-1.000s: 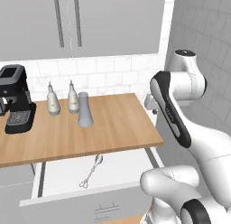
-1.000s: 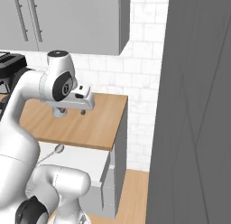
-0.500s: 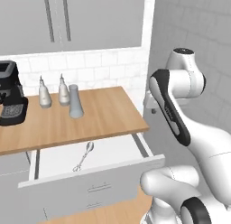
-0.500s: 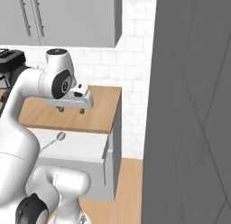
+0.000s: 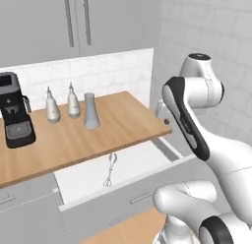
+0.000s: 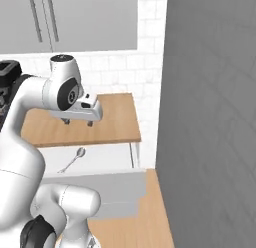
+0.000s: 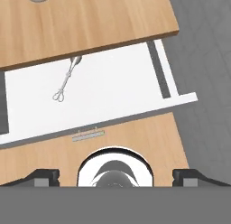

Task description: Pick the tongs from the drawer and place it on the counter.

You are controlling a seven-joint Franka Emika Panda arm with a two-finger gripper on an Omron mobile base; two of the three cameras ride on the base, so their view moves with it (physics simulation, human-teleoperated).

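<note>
The tongs [image 5: 109, 170] lie in the open drawer [image 5: 142, 162], a thin silver utensil with its rounded head toward the counter and its small loops toward the drawer front. From above, the tongs [image 7: 66, 81] rest on the left part of the white drawer floor [image 7: 122, 83]. The wood counter [image 5: 74, 135] runs just behind the drawer. My gripper [image 6: 77, 122] hangs high in front of the open drawer, well above the tongs. Its fingertips [image 7: 43, 175] stand wide apart, open and holding nothing.
A black coffee machine [image 5: 17, 115], two pale bottles [image 5: 52, 106] and a grey vase [image 5: 90, 111] stand at the back of the counter. Grey wall cabinets [image 5: 74, 21] hang above. A tall dark grey panel [image 6: 210, 117] closes off the right side.
The whole picture has shifted, so the base has moved; the drawer now sits more central. The arm holds the same pose, and the tongs lie where they were.
</note>
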